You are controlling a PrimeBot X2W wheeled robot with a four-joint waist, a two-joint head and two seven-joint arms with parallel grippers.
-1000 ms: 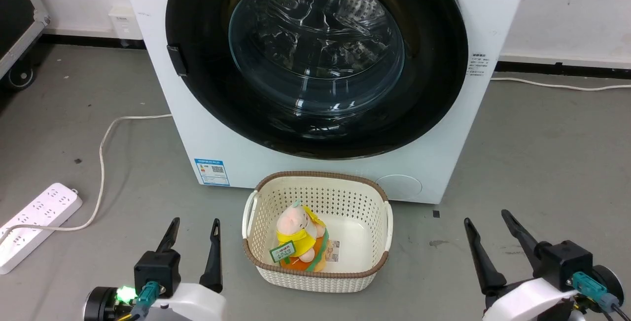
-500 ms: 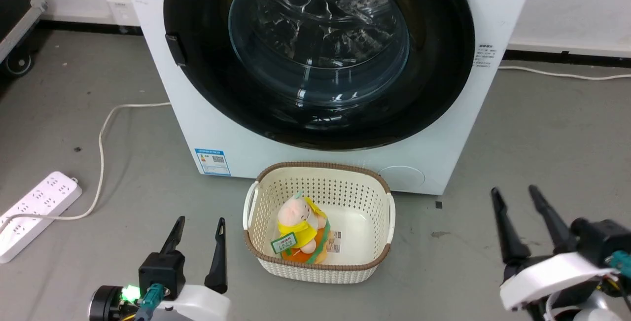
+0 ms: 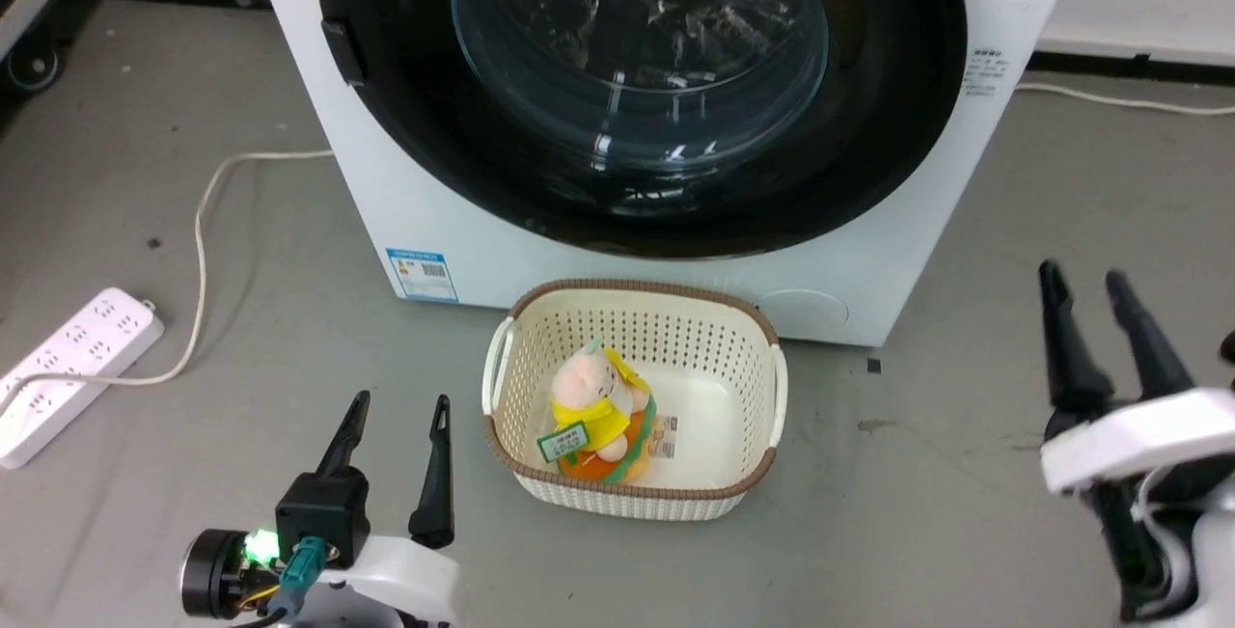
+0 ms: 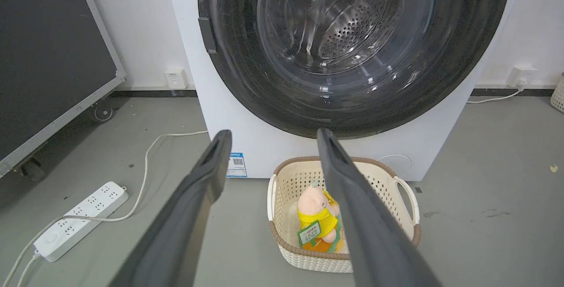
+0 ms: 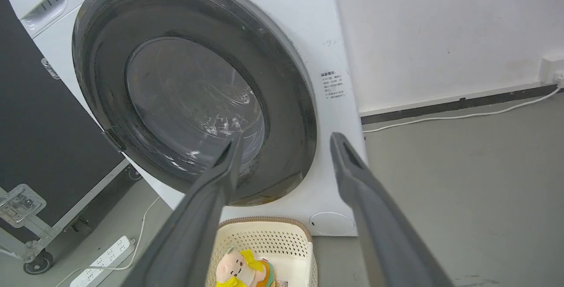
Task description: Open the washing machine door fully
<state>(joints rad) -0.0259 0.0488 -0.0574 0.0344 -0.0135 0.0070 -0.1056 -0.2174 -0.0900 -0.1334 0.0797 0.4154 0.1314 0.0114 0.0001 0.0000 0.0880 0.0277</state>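
Observation:
The washing machine [image 3: 868, 290] is a white box straight ahead on the floor. Its door [image 3: 642, 78], a glossy black disc with a clear glass bowl, lies flat against the front, with a small black tab [image 3: 343, 51] on its left rim. My left gripper [image 3: 400, 403] is open low at the left, beside the basket and well short of the machine. My right gripper [image 3: 1083, 275] is open at the right, raised and level with the machine's lower right corner, touching nothing. The door [image 4: 352, 44] rises beyond my left gripper [image 4: 273, 133]. From the right wrist, the door [image 5: 194, 88] stands behind the right gripper [image 5: 286, 137].
A cream perforated basket [image 3: 627, 503] with a pink and yellow plush toy [image 3: 598, 406] stands on the floor right before the machine. A white power strip [image 3: 72, 372] and its cable [image 3: 203, 252] lie at the left. A black wheeled case [image 4: 44, 57] stands further left.
My right gripper has risen and moved forward towards the machine's right side. The head camera has shifted, so the whole picture slid. The left gripper and the door have stayed put.

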